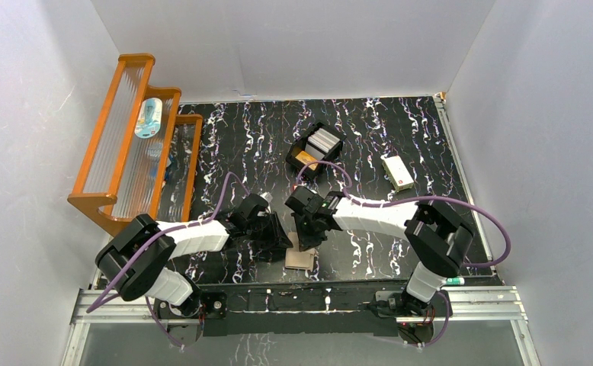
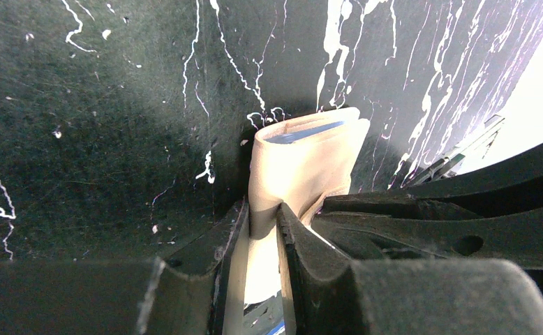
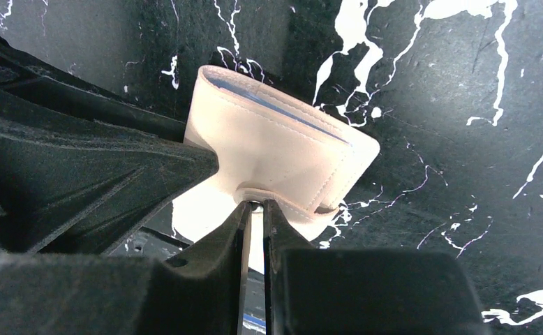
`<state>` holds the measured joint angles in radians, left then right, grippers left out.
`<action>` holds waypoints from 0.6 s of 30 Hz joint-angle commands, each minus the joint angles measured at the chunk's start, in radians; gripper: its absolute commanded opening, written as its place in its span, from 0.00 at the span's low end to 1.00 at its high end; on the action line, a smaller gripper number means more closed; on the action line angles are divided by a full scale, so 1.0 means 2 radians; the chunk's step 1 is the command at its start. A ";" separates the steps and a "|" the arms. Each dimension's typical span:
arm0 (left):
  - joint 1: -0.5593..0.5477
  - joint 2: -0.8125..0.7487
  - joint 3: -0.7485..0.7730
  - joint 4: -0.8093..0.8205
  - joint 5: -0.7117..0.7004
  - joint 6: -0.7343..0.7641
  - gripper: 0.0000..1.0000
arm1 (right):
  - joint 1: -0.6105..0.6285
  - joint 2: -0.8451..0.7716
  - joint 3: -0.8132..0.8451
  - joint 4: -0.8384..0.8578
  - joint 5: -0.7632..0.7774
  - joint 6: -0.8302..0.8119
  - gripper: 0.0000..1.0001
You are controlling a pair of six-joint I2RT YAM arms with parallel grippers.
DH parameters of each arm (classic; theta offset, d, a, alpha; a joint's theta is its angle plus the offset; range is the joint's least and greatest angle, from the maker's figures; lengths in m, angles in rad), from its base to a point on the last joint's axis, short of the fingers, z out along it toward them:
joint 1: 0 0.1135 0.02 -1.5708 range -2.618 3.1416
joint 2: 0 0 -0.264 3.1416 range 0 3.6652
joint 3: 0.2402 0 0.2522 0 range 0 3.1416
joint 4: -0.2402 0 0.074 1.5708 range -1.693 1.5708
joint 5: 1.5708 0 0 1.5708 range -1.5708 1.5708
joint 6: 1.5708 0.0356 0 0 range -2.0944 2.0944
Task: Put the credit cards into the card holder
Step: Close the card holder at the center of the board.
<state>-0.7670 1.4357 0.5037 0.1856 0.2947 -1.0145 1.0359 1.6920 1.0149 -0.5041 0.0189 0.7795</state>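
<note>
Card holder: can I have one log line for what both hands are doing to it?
left hand: shut on card holder | right hand: shut on card holder | credit cards: in black tray
</note>
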 commanded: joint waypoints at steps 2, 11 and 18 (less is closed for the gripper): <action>-0.011 -0.021 -0.006 -0.021 0.025 -0.001 0.18 | 0.006 0.077 -0.029 -0.010 0.027 -0.034 0.20; -0.010 -0.063 0.008 -0.045 0.005 -0.005 0.22 | 0.008 -0.064 0.034 -0.060 0.044 -0.018 0.27; -0.010 -0.054 0.009 -0.043 0.008 -0.003 0.25 | 0.013 -0.081 -0.001 -0.035 0.056 0.000 0.27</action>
<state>-0.7830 1.3354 0.5037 0.1162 0.2890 -1.0187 1.0515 1.5448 1.0424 -0.5930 0.0971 0.7547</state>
